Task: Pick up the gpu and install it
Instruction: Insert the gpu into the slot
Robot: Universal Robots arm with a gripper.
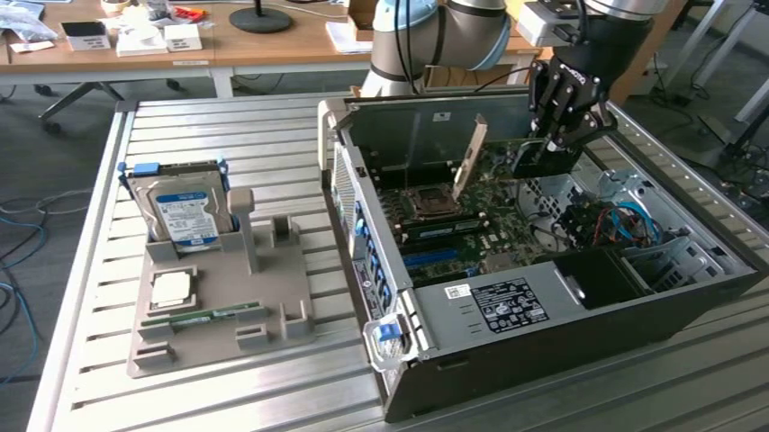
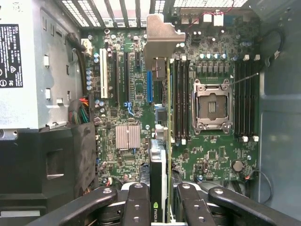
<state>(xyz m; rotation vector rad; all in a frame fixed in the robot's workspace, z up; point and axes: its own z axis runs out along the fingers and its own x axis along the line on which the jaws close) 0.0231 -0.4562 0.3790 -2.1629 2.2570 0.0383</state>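
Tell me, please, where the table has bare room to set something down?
The table is bare between the hard drive and the desk, and along its edge in front of the grey tray. Inside the computer case it is crowded: the gripper holds the graphics card over the board.

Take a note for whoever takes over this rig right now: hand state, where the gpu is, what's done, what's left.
Hand: shut on the gpu, at the end away from its metal bracket.
Gpu: on edge inside the open case, over the motherboard, near the memory slots.
Done: picked up and brought into the case.
Left: seating it; whether it touches a slot cannot be told.
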